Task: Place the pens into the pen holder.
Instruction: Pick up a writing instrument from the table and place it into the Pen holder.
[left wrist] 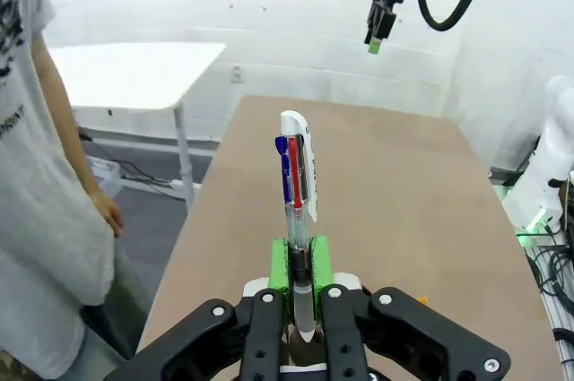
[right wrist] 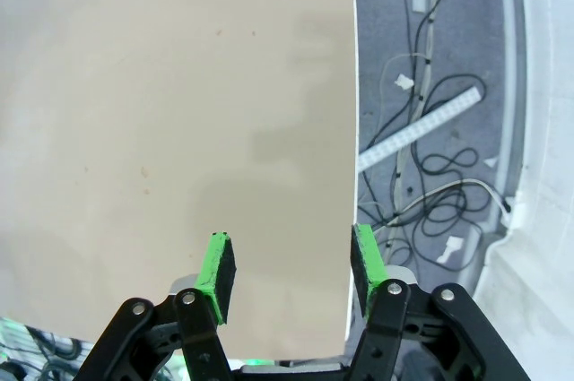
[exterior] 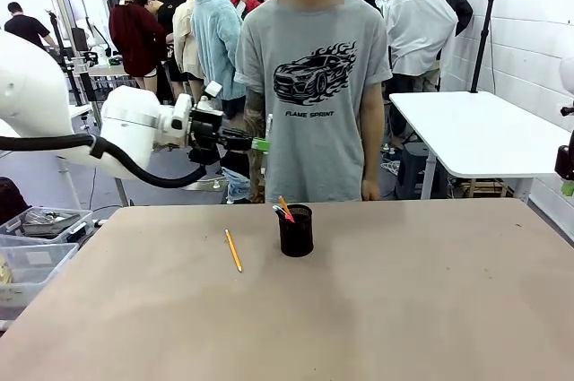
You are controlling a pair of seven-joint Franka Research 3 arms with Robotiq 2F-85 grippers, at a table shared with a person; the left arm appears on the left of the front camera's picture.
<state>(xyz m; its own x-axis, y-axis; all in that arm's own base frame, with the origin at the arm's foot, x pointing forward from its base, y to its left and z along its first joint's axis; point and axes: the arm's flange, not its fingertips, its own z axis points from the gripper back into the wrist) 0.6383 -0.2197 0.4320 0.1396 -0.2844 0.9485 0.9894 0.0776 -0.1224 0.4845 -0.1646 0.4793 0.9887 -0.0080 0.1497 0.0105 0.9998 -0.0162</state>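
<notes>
- Tan table (exterior: pixel 404 309), person behind far edge.
- Left gripper (exterior: pixel 258 142) clamps white ballpoint (left wrist: pixel 298 166), roughly upright, high above table.
- Pen holder (exterior: pixel 296 236) sits lower, to its right; left arm nearer.
- Yellow pencil (exterior: pixel 233 250) flat left of holder.
- Right gripper (right wrist: pixel 291 264) parted, empty.

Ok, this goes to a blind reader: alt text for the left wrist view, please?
The left pincer is shut on a white ballpoint pen that sticks out past its green pads, over a brown table. A person in a grey T-shirt stands at picture left; the right arm's pincer hangs at upper right.
</notes>
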